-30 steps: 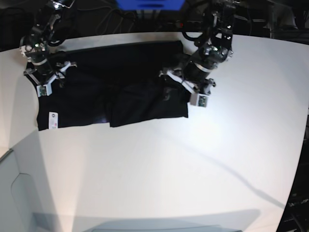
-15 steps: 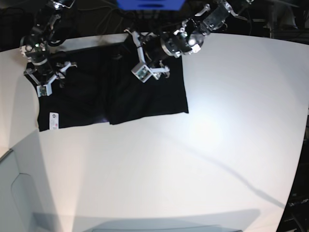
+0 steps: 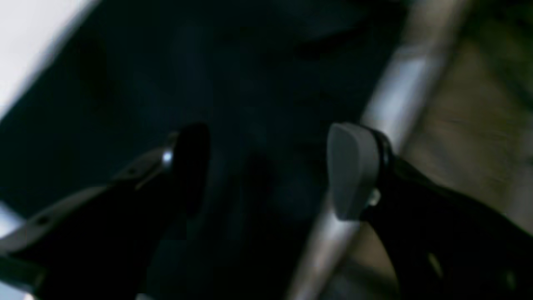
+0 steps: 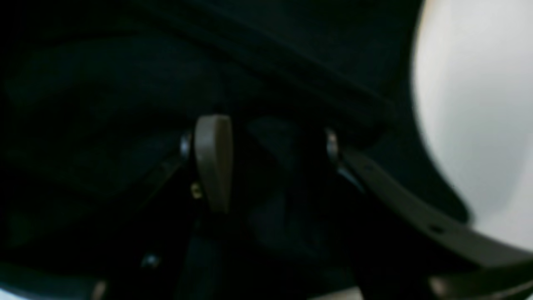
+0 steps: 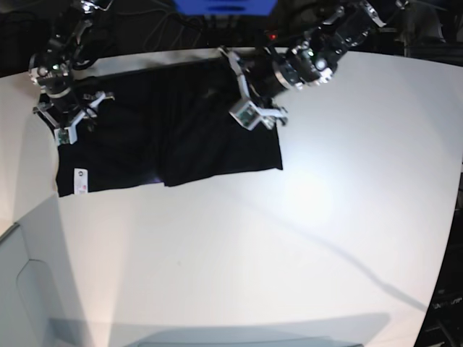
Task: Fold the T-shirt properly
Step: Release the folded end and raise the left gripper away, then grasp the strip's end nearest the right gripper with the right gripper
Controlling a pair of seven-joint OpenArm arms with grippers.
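Observation:
The black T-shirt (image 5: 173,130) lies spread flat at the back left of the white table (image 5: 304,246), with a small white label (image 5: 79,180) at its front left corner. My left gripper (image 5: 249,92) hovers over the shirt's back right part. In the left wrist view it (image 3: 270,171) is open, with nothing between the fingers and dark cloth (image 3: 175,75) below. My right gripper (image 5: 71,108) sits over the shirt's left end. It is also open in the right wrist view (image 4: 272,158), well above black cloth (image 4: 125,83).
The shirt's back edge runs along the table's far edge (image 5: 145,58), with dark cables and a blue object (image 5: 224,6) behind it. A pale grey panel (image 5: 29,289) stands at the front left. Bare table (image 4: 479,125) shows beside the right gripper.
The left arm let the bunched right part of the shirt lie flat, swung to the back over the shirt's middle, then moved right. The right arm stayed in place.

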